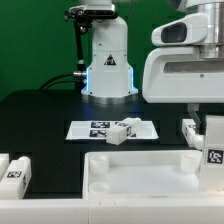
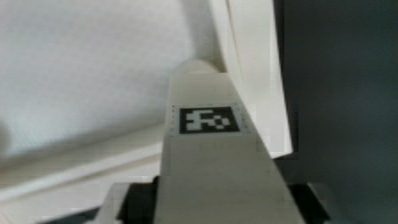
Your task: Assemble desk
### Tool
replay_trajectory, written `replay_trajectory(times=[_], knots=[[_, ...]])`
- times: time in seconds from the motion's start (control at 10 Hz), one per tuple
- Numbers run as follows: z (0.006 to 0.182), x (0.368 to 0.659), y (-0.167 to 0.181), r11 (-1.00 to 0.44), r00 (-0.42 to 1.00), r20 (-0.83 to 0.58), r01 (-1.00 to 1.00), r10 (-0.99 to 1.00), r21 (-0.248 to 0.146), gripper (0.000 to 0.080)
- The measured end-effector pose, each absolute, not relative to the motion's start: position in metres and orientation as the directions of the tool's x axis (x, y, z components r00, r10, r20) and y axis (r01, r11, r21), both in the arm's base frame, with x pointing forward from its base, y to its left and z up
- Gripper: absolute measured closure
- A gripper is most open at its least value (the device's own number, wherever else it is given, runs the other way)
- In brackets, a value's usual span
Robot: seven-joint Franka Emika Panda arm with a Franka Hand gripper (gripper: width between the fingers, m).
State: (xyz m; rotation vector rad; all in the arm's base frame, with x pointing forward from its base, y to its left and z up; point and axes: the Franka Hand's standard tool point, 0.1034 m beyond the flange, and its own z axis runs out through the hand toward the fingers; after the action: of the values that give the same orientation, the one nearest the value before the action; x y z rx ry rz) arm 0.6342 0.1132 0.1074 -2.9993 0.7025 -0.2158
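Note:
At the exterior view's right, my gripper (image 1: 212, 140) hangs over the near right corner of the white desk tabletop (image 1: 110, 158). It is shut on a white desk leg (image 1: 215, 158) with a black-and-white tag. In the wrist view that leg (image 2: 210, 120) runs out from between my dark fingers (image 2: 150, 200), which press on both its sides. Its tip points at the tabletop's raised rim (image 2: 246, 60). My gripper (image 2: 217, 205) leaves the far right corner socket in view.
Another leg (image 1: 121, 131) lies on the marker board (image 1: 90, 128) mid-table. Two more legs (image 1: 15, 172) sit at the exterior view's left front. A white block (image 1: 188, 129) stands just beside my gripper. The robot base (image 1: 108, 65) rises at the back.

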Motion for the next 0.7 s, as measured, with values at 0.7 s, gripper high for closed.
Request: replay_trajectory(times=[0.7], knots=[[0.1088,0.6343,0.1081,-0.266,0.262,0.048,-0.952,-0.964,-0.153,0.0512]])
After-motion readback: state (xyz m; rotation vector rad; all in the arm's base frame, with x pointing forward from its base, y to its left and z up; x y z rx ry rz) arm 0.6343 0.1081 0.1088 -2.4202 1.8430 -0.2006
